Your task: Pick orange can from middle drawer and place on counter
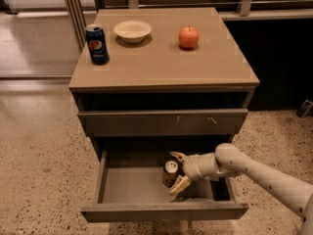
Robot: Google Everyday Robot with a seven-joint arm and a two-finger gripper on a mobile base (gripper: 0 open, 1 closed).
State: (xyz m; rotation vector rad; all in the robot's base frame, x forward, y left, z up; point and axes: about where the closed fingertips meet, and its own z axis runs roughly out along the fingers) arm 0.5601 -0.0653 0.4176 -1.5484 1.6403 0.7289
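The orange can (170, 173) stands upright on the grey floor of the open middle drawer (132, 186), right of its middle. My gripper (178, 170) reaches in from the right on a white arm. Its fingers are open, one fingertip (177, 156) behind the can and the other (176, 188) in front of it, so the jaws stand around the can's right side. The tan counter (161, 58) is the top of the cabinet above.
On the counter stand a blue Pepsi can (97, 44) at the left, a white bowl (132, 31) to the right of it and a red apple (189, 37) at the right. A shut drawer front with pale scratches (164, 122) overhangs the open drawer. Speckled floor lies all around.
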